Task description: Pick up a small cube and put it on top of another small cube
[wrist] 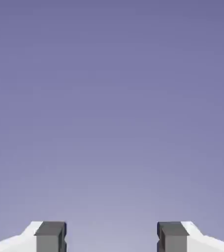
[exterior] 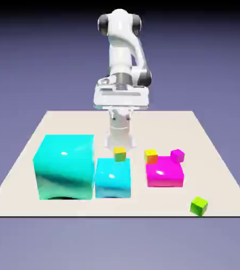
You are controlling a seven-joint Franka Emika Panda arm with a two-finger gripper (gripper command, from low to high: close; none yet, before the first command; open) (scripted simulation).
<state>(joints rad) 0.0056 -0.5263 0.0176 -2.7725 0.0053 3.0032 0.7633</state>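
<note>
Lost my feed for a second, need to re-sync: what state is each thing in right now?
gripper: open, nothing between the fingers, only backdrop ahead.
lime-green cube: on the table, alone near the front edge, not picked up.
yellow cube with greenish side: on top of the small cyan block, nothing stacked on it.
yellow-and-orange cube: on top of the magenta block.
tiny magenta cube: on top of the magenta block.

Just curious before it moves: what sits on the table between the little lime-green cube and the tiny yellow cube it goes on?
In the exterior view, the magenta block lies roughly between the lime-green cube and the yellow cube.
</note>
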